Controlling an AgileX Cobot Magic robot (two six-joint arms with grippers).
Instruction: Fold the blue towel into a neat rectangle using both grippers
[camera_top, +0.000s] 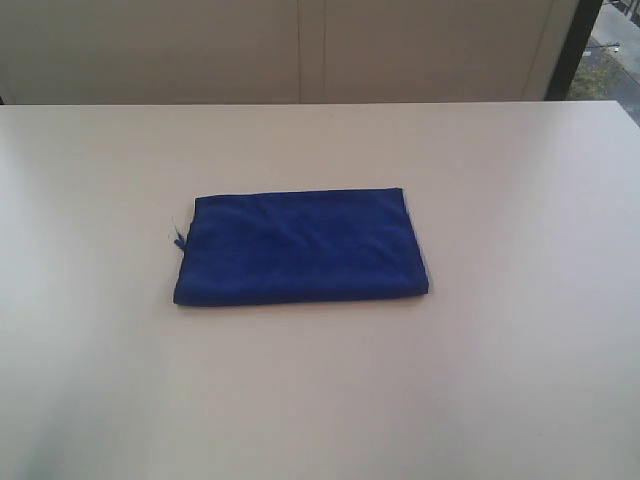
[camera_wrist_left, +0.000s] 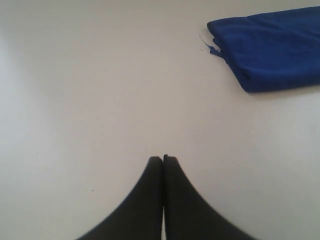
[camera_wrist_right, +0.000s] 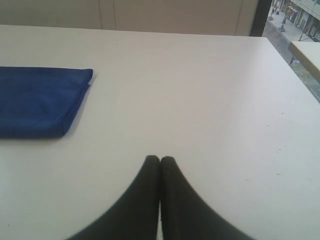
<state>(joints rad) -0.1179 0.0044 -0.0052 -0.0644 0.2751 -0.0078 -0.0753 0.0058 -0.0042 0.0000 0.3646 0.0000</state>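
Observation:
The blue towel (camera_top: 300, 248) lies flat in the middle of the white table (camera_top: 520, 380), folded into a compact rectangle with stacked layers. A small tag or loose thread sticks out at its left edge. Neither arm shows in the exterior view. In the left wrist view my left gripper (camera_wrist_left: 163, 159) is shut with nothing held, well away from the blue towel (camera_wrist_left: 270, 47). My right gripper (camera_wrist_right: 160, 159) is also shut and empty, with the blue towel (camera_wrist_right: 37, 100) lying apart from it on the table.
A pale wall or cabinet front (camera_top: 300, 50) runs behind the table's far edge. A dark window frame (camera_top: 575, 45) stands at the back right, with a street outside. A second table's corner (camera_wrist_right: 307, 52) shows beyond the right side.

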